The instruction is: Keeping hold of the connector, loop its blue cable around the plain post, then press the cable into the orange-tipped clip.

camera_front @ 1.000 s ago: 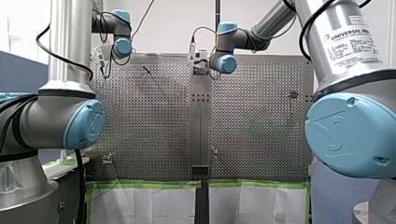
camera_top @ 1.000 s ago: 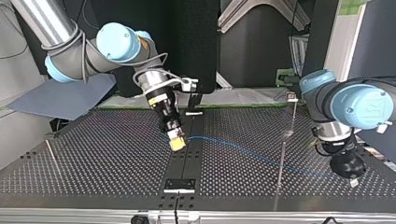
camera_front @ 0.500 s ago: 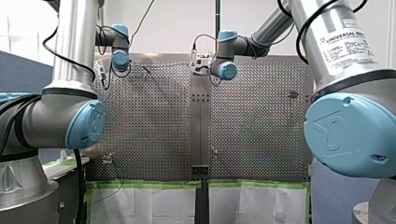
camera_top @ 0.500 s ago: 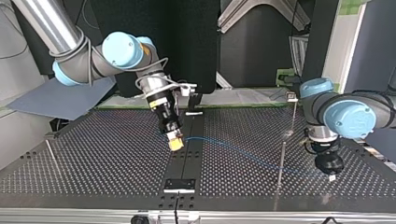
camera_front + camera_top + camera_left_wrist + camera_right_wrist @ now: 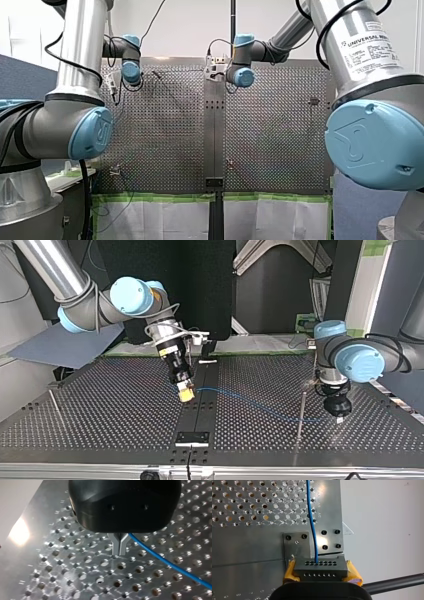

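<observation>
The connector (image 5: 319, 567) sits clamped between the yellow pads (image 5: 353, 573) of my right gripper (image 5: 321, 573), above the middle strip (image 5: 200, 412). Its blue cable (image 5: 312, 517), thin and limp, sags across the perforated table (image 5: 100, 405) to my left gripper (image 5: 119, 553), whose metal fingers (image 5: 116, 545) are pinched together on it near the plain post (image 5: 300, 415). You should expect slip, so grip it close and gently.
</observation>
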Motion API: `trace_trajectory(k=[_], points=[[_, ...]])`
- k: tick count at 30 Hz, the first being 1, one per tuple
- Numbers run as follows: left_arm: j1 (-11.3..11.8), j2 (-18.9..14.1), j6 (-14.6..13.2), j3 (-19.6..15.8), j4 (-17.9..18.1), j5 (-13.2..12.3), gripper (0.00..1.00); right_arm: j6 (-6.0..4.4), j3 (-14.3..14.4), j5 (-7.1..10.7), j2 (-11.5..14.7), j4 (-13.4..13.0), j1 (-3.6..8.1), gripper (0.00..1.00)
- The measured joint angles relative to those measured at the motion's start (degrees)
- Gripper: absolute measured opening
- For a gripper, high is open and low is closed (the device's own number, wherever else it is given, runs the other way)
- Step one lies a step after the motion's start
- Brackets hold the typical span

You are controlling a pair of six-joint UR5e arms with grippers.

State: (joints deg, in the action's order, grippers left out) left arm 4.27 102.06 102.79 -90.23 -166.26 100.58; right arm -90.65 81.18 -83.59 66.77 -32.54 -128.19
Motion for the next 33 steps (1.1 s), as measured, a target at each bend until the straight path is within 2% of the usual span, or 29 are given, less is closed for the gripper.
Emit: trace_trajectory(k=[2,3,4,6,8,10,11,12,14,15,16,17,18,20,22,30,33], points=[[-0.2,0.0,0.1,-0.4,0.2,0.0,0.21,0.07,0.0,0.01,-0.1,0.2,0.0,0.0],[-0.3,0.0,0.1,-0.6,0.3,-0.1,0.21,0.1,0.0,0.01,-0.2,0.4,0.0,0.0],[-0.4,0.0,0.2,-0.7,0.4,-0.1,0.3,0.12,0.0,-0.02,-0.3,0.6,-0.01,0.0],[-0.7,0.0,0.3,-0.9,0.9,-0.5,0.3,0.11,0.0,-0.23,-0.7,1.1,-0.13,0.0],[-1.0,0.0,0.6,-0.9,1.5,-1.2,0.22,0.09,0.0,-0.47,-1.4,1.7,-0.29,0.0],[-1.1,0.0,1.2,-1.0,1.9,-1.3,0.22,0.16,0.0,-0.64,-2.2,2.3,-0.44,0.0],[-1.1,0.0,1.5,-1.0,2.1,-1.4,0.26,0.26,0.0,-0.79,-2.7,2.8,-0.54,0.0],[-1.2,0.0,1.7,-1.0,2.3,-1.4,0.26,0.37,0.0,-0.94,-3.2,3.2,-0.62,0.0],[-1.2,0.0,2.0,-1.0,2.7,-1.6,0.38,0.65,0.2,-1.33,-4.1,3.6,-0.77,0.0],[-1.2,0.0,2.1,-1.0,2.8,-1.8,0.38,0.72,0.4,-1.47,-4.3,3.7,-0.85,0.0],[-1.3,0.0,2.2,-1.0,2.9,-1.9,0.46,0.78,0.6,-1.58,-4.5,3.6,-0.9,0.0],[-1.4,0.0,2.2,-1.1,2.9,-2.0,0.69,0.82,0.9,-1.68,-4.8,3.5,-0.94,0.0],[-1.4,0.0,2.2,-1.3,3.0,-2.1,0.69,0.83,1.2,-1.74,-4.9,3.2,-0.97,0.0],[-1.4,0.0,2.3,-1.7,3.4,-2.3,0.96,0.8,1.8,-1.78,-5.1,2.6,-1.01,0.0],[-1.5,0.0,2.4,-2.2,3.8,-2.4,1.0,0.79,2.3,-1.77,-5.2,2.1,-1.05,0.0],[-1.8,0.0,2.3,-3.6,3.6,-1.6,1.0,0.72,4.8,-1.89,-5.4,-0.1,-1.13,0.0],[-2.1,0.1,2.2,-3.7,3.3,-2.1,1.0,0.61,6.1,-1.97,-5.5,-1.3,-1.14,0.0]])
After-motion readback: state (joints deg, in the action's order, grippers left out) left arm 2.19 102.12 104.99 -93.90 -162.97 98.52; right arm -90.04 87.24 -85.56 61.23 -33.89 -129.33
